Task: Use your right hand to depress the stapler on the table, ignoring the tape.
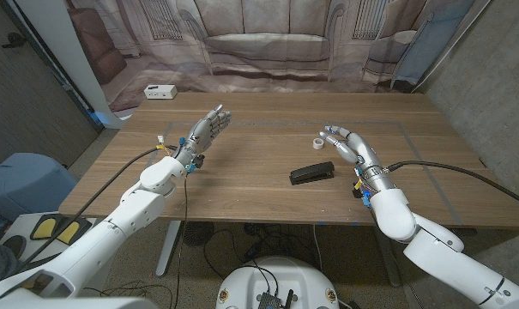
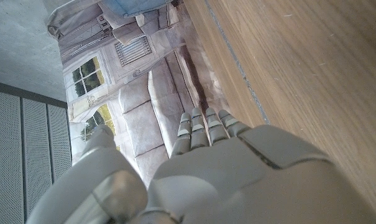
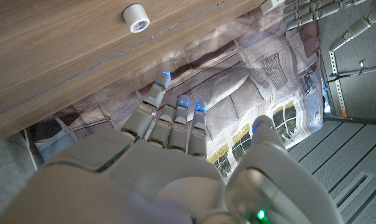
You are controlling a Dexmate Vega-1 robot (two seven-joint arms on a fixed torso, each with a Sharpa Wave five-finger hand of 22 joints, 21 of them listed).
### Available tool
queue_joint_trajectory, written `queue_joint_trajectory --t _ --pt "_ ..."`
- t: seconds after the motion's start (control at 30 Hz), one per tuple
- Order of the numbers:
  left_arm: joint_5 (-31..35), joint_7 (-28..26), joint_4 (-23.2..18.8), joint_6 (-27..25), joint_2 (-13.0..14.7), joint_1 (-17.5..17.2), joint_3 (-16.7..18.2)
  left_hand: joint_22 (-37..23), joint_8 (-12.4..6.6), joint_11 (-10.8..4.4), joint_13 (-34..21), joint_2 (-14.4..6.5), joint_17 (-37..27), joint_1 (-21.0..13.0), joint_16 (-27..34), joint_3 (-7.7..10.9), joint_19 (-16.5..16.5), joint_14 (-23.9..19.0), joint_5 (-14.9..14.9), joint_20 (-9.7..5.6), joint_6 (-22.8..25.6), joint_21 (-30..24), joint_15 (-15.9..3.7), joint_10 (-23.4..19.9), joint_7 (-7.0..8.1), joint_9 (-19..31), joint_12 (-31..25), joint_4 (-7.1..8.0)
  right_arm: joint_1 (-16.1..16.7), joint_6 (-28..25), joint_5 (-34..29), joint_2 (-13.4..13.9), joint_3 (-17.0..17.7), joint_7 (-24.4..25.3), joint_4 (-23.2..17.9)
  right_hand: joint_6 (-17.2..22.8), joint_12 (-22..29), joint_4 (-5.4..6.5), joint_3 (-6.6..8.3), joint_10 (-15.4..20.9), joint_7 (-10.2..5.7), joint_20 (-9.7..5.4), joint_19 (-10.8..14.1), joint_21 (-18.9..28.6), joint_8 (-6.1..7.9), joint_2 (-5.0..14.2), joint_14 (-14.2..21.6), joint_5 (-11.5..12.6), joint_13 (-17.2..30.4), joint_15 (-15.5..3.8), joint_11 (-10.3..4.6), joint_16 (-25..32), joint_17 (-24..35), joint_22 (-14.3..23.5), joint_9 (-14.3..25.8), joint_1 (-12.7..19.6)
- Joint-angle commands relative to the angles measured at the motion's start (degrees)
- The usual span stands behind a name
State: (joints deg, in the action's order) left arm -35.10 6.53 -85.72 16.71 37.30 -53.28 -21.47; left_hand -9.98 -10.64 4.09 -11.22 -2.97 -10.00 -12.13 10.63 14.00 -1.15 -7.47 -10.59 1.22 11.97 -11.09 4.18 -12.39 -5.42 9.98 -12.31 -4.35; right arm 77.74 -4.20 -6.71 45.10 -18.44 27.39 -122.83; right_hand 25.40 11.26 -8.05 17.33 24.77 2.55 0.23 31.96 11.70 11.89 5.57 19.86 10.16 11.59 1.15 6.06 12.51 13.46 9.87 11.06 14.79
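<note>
Now the right hand [image 1: 347, 146], empty with fingers apart, should move left over the stapler [image 1: 312, 173] and push down, skipping the tape [image 1: 321, 143].

My wooden table [image 1: 242, 193] carries a black stapler [image 1: 312, 173] near the middle, a small white tape roll [image 1: 319, 143] just beyond it, and a white box [image 1: 159, 91] at the far left corner.

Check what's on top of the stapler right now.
Nothing rests on the stapler; its black top is bare. The right hand hovers beside it, open. Its underside against the table is hidden.
</note>
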Motion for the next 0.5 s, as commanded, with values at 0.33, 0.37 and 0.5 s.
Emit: queue_joint_trajectory --t 0.33,0.37,0.5 --pt "0.05 0.78 0.88 -0.03 -0.28 0.83 -0.24 -0.32 -0.16 0.11 -0.03 -0.25 -0.26 0.56 0.14 -0.02 -0.12 -0.38 0.04 0.01 0.45 -0.3 -0.1 -0.3 -0.07 0.25 0.16 -0.41 -2.38 11.82 10.72 -5.23 3.02 -3.48 8.43 -0.53 0.49 -0.03 -0.41 0.36 0.17 0.6 -0.67 -0.48 -0.22 -0.6 -0.21 -0.15 0.1 0.52 0.78 0.18 0.07 0.17 0.14 0.46" --pt "0.05 0.8 0.96 -0.01 -0.33 0.87 -0.27 -0.32 -0.16 0.2 -0.03 -0.25 -0.26 0.56 0.14 -0.02 -0.14 -0.38 0.04 0.0 0.44 -0.31 -0.1 -0.3 -0.05 0.25 0.16 -0.42 -2.46 12.3 11.25 -5.33 3.09 -3.79 8.66 -0.52 0.49 -0.03 -0.42 0.36 0.17 0.61 -0.73 -0.5 -0.22 -0.61 -0.22 -0.15 0.1 0.53 0.81 0.17 0.07 0.17 0.14 0.46" --pt "-0.05 0.87 1.26 0.06 -0.52 0.95 -0.31 -0.32 -0.15 0.26 -0.03 -0.25 -0.26 0.57 0.12 -0.02 -0.11 -0.34 0.04 0.05 0.43 -0.29 -0.13 -0.29 -0.06 0.25 0.16 -0.44 -2.81 14.35 14.67 -5.57 3.43 -6.07 9.8 -0.62 0.36 -0.05 -0.5 0.02 0.4 0.8 -1.19 -0.64 -0.29 -0.71 -1.11 -0.16 0.1 1.03 1.0 -0.17 0.04 0.14 0.13 0.5"
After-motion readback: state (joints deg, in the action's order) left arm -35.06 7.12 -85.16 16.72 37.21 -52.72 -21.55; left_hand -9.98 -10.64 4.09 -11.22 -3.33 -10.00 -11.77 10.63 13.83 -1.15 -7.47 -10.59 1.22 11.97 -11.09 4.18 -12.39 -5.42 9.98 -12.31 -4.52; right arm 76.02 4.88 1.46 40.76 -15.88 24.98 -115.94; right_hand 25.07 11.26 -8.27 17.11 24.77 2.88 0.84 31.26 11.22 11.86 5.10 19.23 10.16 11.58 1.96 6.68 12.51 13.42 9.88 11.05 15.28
